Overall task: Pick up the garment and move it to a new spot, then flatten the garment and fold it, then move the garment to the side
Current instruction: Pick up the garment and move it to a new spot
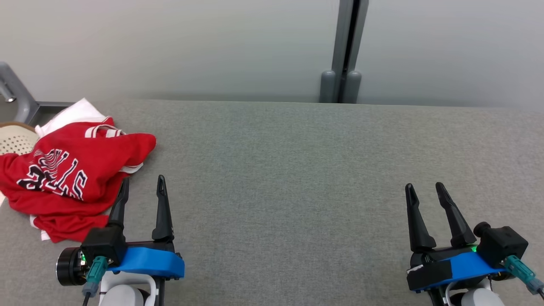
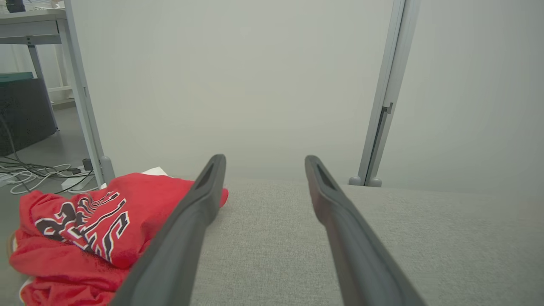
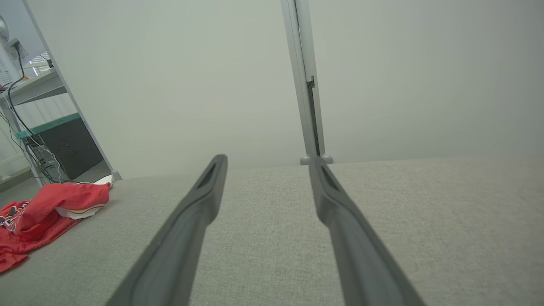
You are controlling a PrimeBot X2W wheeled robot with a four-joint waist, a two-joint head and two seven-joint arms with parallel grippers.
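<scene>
Garment (image 1: 72, 178): red with white trim and black-and-white lettering. I see it crumpled in a heap at the left end of the surface (image 1: 276, 170), partly over the left edge.
Garment, wrist views: in the left wrist view it (image 2: 85, 221) sits low on the left, lettering facing the camera. In the right wrist view it (image 3: 46, 204) lies far off to the left.
White cloth (image 1: 80, 111): it shows from under the far side of the red heap. I cannot tell whether it is part of the same piece.
Left jaws: apart, nothing between them, pointing away from me over the near left of the surface. The outer one stands just at the garment's near right edge, and I cannot tell whether it touches the cloth.
Right jaws: apart and holding nothing, over bare grey surface at the near right, well apart from the garment.
Blue wrist mounts: one behind each pair of jaws, left (image 1: 146, 261) and right (image 1: 471, 265).
Perforated pale object (image 1: 15, 138): at the far left edge, partly covered by the garment.
Background: pale wall panels with a grey post (image 1: 346, 51) behind the surface's far edge. Through the left wrist view I see cables (image 2: 34, 172) on the floor.
</scene>
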